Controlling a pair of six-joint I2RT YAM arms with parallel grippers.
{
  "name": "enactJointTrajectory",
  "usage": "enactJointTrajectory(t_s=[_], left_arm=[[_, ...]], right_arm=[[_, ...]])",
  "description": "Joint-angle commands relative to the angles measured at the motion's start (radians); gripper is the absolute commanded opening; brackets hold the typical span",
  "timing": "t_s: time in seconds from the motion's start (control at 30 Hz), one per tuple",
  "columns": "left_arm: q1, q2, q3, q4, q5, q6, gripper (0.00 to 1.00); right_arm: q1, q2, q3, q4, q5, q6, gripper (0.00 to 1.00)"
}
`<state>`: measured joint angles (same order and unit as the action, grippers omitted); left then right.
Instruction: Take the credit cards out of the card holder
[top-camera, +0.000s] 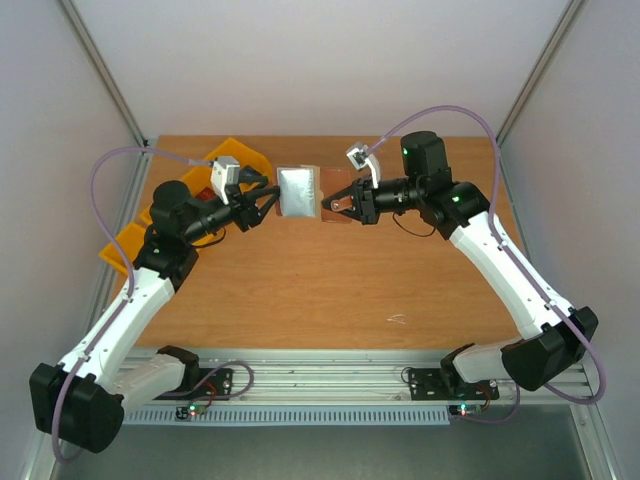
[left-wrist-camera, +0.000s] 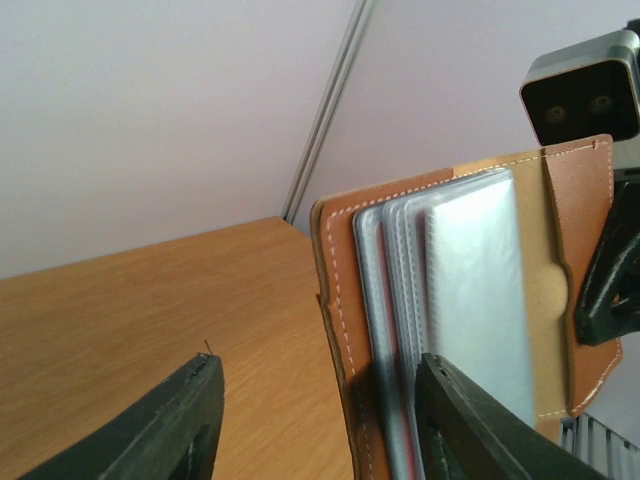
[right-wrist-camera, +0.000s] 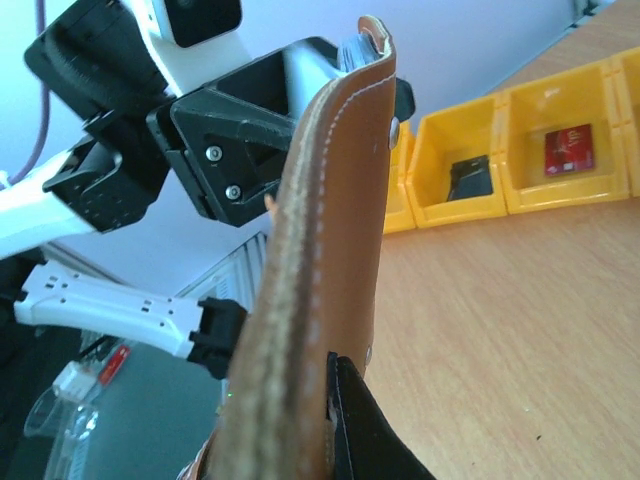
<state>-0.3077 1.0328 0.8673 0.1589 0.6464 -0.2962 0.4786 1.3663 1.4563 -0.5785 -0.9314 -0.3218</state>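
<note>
Top external: card holder (top-camera: 300, 190) held open in the air between my two tools, over the far middle of the tabletop (top-camera: 330, 300).
My right tool (top-camera: 338, 203) pinches its brown flap; my left tool (top-camera: 274, 202) is spread, cover edge between its fingers (left-wrist-camera: 190, 420), one finger in front of the clear sleeves. Red credit card (right-wrist-camera: 570, 150) lies in a yellow bin (right-wrist-camera: 565, 195).

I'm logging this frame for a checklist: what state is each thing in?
card holder: open, sleeves fanned out
right gripper: shut on the card holder's cover
left gripper: open around the card holder's edge
red card: lying in a yellow bin
</note>
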Motion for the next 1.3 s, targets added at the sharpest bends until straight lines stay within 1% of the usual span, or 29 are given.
enactJointTrajectory(t_s=[0.0,0.1,0.27,0.5,0.63,0.73,0.8,1.0,1.1,1.2,1.27], left_arm=[[0.005,-0.016,-0.008,0.069,0.158,-0.010,0.57],[0.013,-0.021,-0.009,0.070,0.182,-0.032,0.56],[0.040,-0.023,-0.011,0.073,0.203,-0.039,0.49],[0.040,-0.022,-0.012,0.084,0.270,-0.026,0.49],[0.007,-0.015,-0.004,0.088,0.274,0.006,0.48],[-0.020,-0.005,-0.004,0.098,0.270,-0.001,0.46],[-0.037,-0.001,-0.004,0.109,0.262,-0.011,0.46],[-0.086,0.009,0.018,0.156,0.265,-0.021,0.54],[-0.102,0.006,0.019,0.158,0.280,-0.021,0.56],[-0.114,0.005,0.015,0.148,0.271,-0.024,0.54],[-0.120,0.009,0.017,0.145,0.260,-0.022,0.48]], right_arm=[[-0.001,-0.031,0.047,-0.029,-0.094,-0.059,0.01],[-0.003,-0.046,0.050,-0.045,-0.096,-0.091,0.01],[-0.011,-0.059,0.065,-0.064,-0.123,-0.110,0.01],[-0.011,-0.063,0.079,-0.078,-0.151,-0.119,0.01],[-0.011,-0.052,0.080,-0.054,-0.169,-0.093,0.01],[-0.011,-0.043,0.078,-0.032,-0.190,-0.074,0.01],[-0.008,-0.043,0.075,-0.025,-0.189,-0.072,0.01],[0.000,-0.029,0.058,-0.017,-0.102,-0.070,0.01],[0.000,-0.015,0.043,0.007,-0.069,-0.053,0.01],[0.005,-0.006,0.036,0.032,-0.065,-0.036,0.01],[0.014,-0.006,0.030,0.042,-0.061,-0.037,0.01]])
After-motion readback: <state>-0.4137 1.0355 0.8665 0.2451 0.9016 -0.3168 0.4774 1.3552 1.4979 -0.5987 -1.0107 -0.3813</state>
